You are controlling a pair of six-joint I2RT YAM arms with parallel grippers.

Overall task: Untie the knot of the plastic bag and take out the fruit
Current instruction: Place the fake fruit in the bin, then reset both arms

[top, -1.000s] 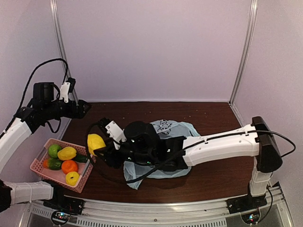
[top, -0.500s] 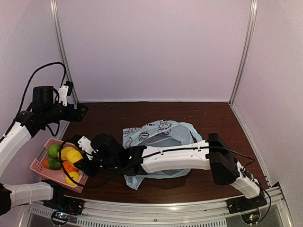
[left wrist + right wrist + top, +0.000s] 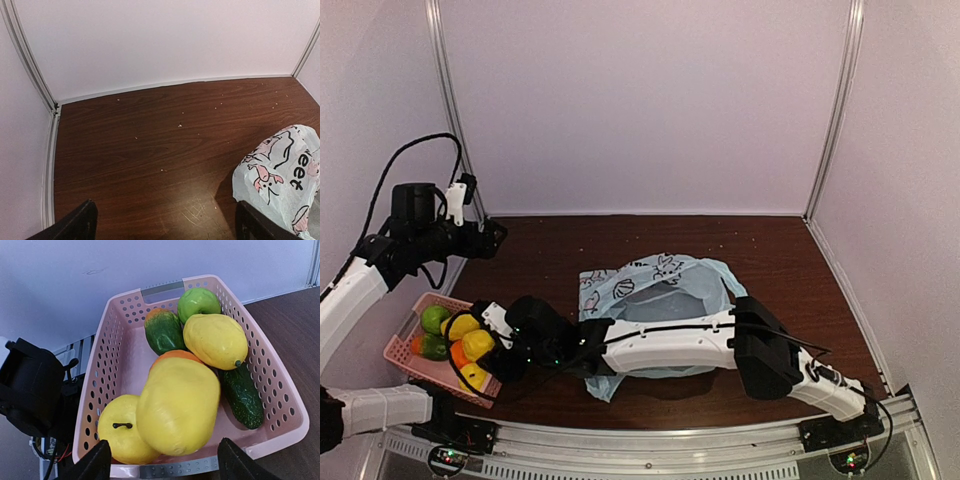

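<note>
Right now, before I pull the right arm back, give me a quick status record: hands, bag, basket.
right hand: open over the basket, not touching the big yellow fruit below it
left hand: open, empty, raised at far left
bag: mid-table, mouth open, no knot visible
basket: pink, near left edge, seven pieces of fruit visible inside
top piece: the big yellow fruit, resting on the others
</note>
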